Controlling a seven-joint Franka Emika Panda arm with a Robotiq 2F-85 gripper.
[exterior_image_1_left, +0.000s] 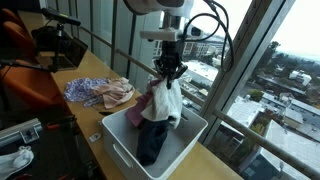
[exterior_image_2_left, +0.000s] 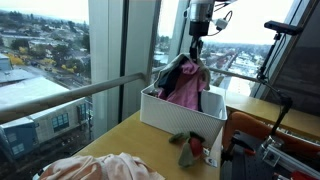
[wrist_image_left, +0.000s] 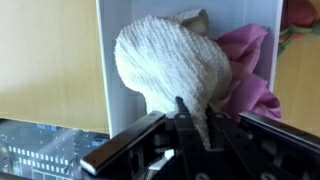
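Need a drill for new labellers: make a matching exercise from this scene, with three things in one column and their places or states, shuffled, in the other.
Things:
1. white towel
2. clothes pile
3. white bin

Places or states:
a. stands on the table beneath the gripper
b. pinched between the gripper's fingers
c. lies on the tabletop, outside the bin

Pairs: 1-b, 2-c, 3-a.
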